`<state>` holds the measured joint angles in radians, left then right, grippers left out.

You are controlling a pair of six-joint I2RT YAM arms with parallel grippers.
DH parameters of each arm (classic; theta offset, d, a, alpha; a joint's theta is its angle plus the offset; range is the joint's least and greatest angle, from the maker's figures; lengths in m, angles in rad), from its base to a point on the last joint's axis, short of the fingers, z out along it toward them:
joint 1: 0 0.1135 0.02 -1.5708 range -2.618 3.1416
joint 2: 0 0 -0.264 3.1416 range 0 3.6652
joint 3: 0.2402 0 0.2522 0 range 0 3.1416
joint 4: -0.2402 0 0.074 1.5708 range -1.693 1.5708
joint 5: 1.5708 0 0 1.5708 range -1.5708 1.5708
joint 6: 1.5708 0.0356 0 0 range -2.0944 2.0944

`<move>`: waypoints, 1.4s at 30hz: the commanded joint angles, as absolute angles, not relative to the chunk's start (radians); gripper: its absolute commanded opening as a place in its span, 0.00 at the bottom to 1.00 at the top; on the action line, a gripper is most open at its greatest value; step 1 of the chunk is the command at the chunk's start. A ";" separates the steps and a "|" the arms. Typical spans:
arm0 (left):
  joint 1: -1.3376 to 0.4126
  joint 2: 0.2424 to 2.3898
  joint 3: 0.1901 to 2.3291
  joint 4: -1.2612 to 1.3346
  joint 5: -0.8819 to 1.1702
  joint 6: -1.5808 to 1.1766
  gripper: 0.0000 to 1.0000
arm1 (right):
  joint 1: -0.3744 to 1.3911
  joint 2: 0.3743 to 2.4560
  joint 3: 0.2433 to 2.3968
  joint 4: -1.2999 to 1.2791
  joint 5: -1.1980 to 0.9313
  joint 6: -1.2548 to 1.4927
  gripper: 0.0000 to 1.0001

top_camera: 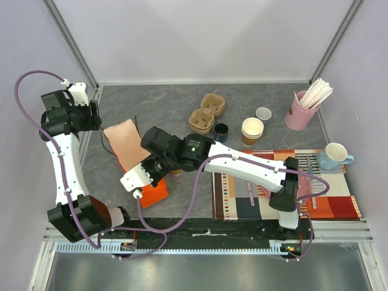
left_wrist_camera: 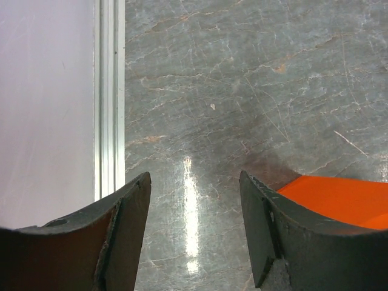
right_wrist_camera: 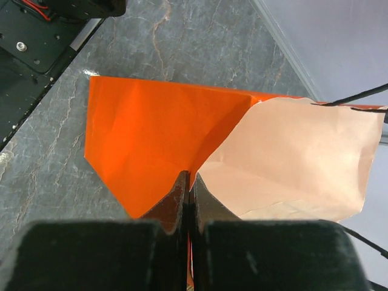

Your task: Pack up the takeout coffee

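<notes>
A paper bag with a beige face (top_camera: 124, 139) and orange side (top_camera: 154, 191) is held up at the left; it also shows in the right wrist view (right_wrist_camera: 151, 127). My right gripper (right_wrist_camera: 189, 182) is shut on the bag's orange edge and reaches across the table (top_camera: 145, 176). A round black lid (top_camera: 220, 131) stands beside the cardboard carrier; I cannot tell if a brown cup is under it. A small brown bit (top_camera: 176, 172) peeks from under my right wrist. My left gripper (left_wrist_camera: 194, 200) is open and empty by the left wall (top_camera: 82, 115), with the bag's orange corner (left_wrist_camera: 339, 194) just to its right.
A cardboard cup carrier (top_camera: 206, 112), a stack of cream-rimmed paper cups (top_camera: 252, 130), a clear lid (top_camera: 263, 113), a pink holder of white sticks (top_camera: 301, 110), a blue mug (top_camera: 334, 156) and a striped mat (top_camera: 327, 200) are at the right. A metal rail (left_wrist_camera: 109, 91) lines the left wall.
</notes>
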<state>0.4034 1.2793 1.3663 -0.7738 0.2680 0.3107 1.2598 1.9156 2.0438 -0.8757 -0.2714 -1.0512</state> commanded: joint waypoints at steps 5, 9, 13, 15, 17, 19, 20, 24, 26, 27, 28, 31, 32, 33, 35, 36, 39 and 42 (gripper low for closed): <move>0.403 1.259 1.401 -0.779 0.318 0.308 0.66 | 1.287 1.853 2.016 -0.876 -0.264 -0.986 0.00; 0.403 1.270 1.401 -0.779 0.356 0.299 0.66 | 1.296 1.845 1.994 -0.870 -0.264 -0.970 0.04; 0.399 1.287 1.385 -0.779 0.448 0.253 0.63 | 1.298 1.855 1.994 -0.854 -0.261 -0.948 0.27; 0.381 1.298 1.367 -0.788 0.471 0.242 0.57 | 1.299 1.855 2.003 -0.844 -0.265 -0.937 0.42; 0.370 1.305 1.355 -0.810 0.469 0.259 0.53 | 1.299 1.852 2.014 -0.828 -0.261 -0.910 0.53; 0.370 1.305 1.347 -0.811 0.437 0.271 0.51 | 1.299 1.832 2.028 -0.813 -0.268 -0.885 0.61; 0.368 1.305 1.344 -0.813 0.427 0.276 0.50 | 1.299 1.822 2.029 -0.808 -0.275 -0.879 0.63; 0.370 1.305 1.347 -0.821 0.439 0.275 0.49 | 1.296 1.758 2.019 -0.773 -0.359 -0.873 0.69; 0.370 1.305 1.348 -0.828 0.456 0.275 0.47 | 1.292 1.712 2.008 -0.735 -0.399 -0.847 0.71; 0.371 1.304 1.347 -0.840 0.457 0.275 0.47 | 1.286 1.698 1.996 -0.720 -0.405 -0.832 0.73; 0.371 1.301 1.344 -0.845 0.460 0.276 0.47 | 1.284 1.669 1.990 -0.686 -0.410 -0.815 0.73; 0.370 1.289 1.335 -0.874 0.450 0.293 0.46 | 1.238 1.614 1.961 -0.620 -0.417 -0.724 0.76; 0.370 1.278 1.327 -0.876 0.437 0.299 0.46 | 1.221 1.603 1.950 -0.602 -0.428 -0.694 0.76; 0.370 1.272 1.324 -0.876 0.425 0.304 0.46 | 1.203 1.589 1.921 -0.579 -0.426 -0.636 0.76; 0.371 1.266 1.318 -0.877 0.385 0.310 0.46 | 1.132 1.566 1.885 -0.514 -0.414 -0.565 0.73; 0.370 1.264 1.315 -0.876 0.377 0.311 0.46 | 1.106 1.563 1.856 -0.499 -0.404 -0.487 0.69; 0.371 1.266 1.295 -0.882 0.388 0.304 0.46 | 1.000 1.574 1.759 -0.443 -0.387 -0.385 0.51; 0.370 1.252 1.263 -0.903 0.397 0.308 0.45 | 0.985 1.598 1.627 -0.385 -0.389 -0.342 0.39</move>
